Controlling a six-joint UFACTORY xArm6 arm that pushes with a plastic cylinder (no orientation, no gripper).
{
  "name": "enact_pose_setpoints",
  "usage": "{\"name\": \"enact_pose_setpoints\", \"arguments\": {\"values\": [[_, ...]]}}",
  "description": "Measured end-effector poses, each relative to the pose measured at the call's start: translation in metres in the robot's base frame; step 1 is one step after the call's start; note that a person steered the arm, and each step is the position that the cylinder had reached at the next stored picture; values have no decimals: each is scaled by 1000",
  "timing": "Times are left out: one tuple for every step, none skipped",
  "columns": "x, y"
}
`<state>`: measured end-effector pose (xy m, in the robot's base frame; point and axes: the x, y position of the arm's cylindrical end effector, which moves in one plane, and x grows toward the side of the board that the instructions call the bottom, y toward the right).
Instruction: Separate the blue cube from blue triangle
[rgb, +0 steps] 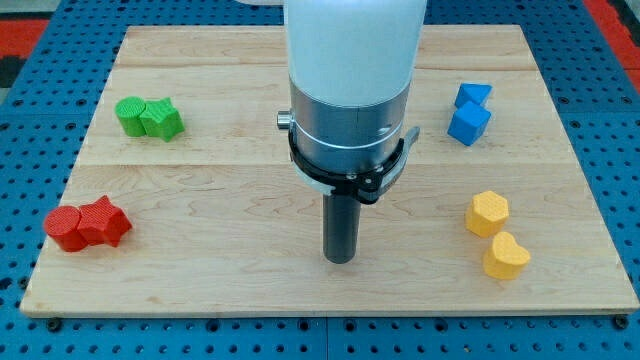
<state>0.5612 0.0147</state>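
Observation:
The blue cube sits at the view's upper right on the wooden board. The blue triangle lies just above it, touching it. My tip rests on the board at the lower middle, well to the left of and below both blue blocks, with bare board between.
A yellow hexagon and a yellow heart-like block lie at the lower right. A green pair sits at the upper left. A red cylinder and red star touch at the lower left. Blue pegboard surrounds the board.

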Motion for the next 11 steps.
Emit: {"name": "enact_pose_setpoints", "arguments": {"values": [[0, -7], [-30, -40], [-71, -50], [-106, 55], [-112, 97], [-112, 101], [-117, 125], [-126, 183], [-151, 215], [-167, 141], [-191, 147]]}}
